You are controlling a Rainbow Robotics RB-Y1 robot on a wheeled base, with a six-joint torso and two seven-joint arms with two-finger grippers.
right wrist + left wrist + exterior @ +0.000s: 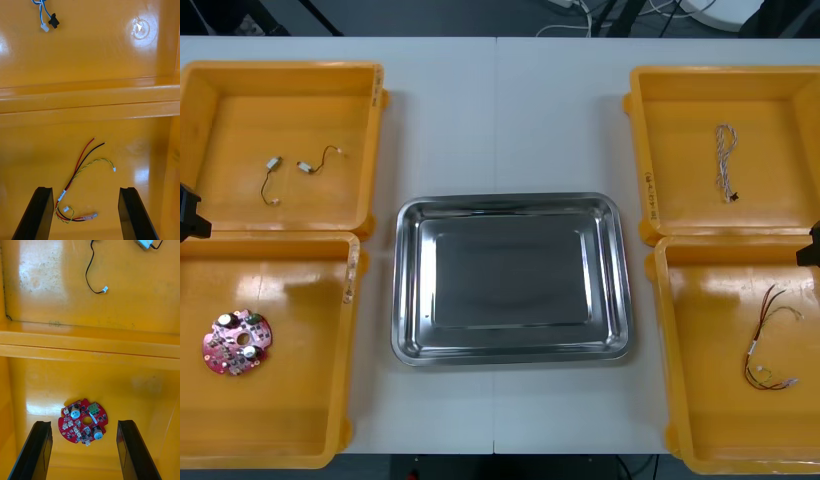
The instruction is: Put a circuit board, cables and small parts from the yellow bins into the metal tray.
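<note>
A round red circuit board lies in the near left yellow bin. My left gripper hovers open above it, the board lying between its fingers. In the near right bin lies a red and yellow cable. My right gripper is open over that cable. The metal tray sits bare and shiny in the middle. A twisted blue and white cable rests in the far right bin. Small metal parts on black cables are in the far left bin.
Raised bin walls separate the near and far bins on each side, just beyond each gripper's fingers. The white table shows beyond the tray. Dark cables and floor lie past the table's far edge.
</note>
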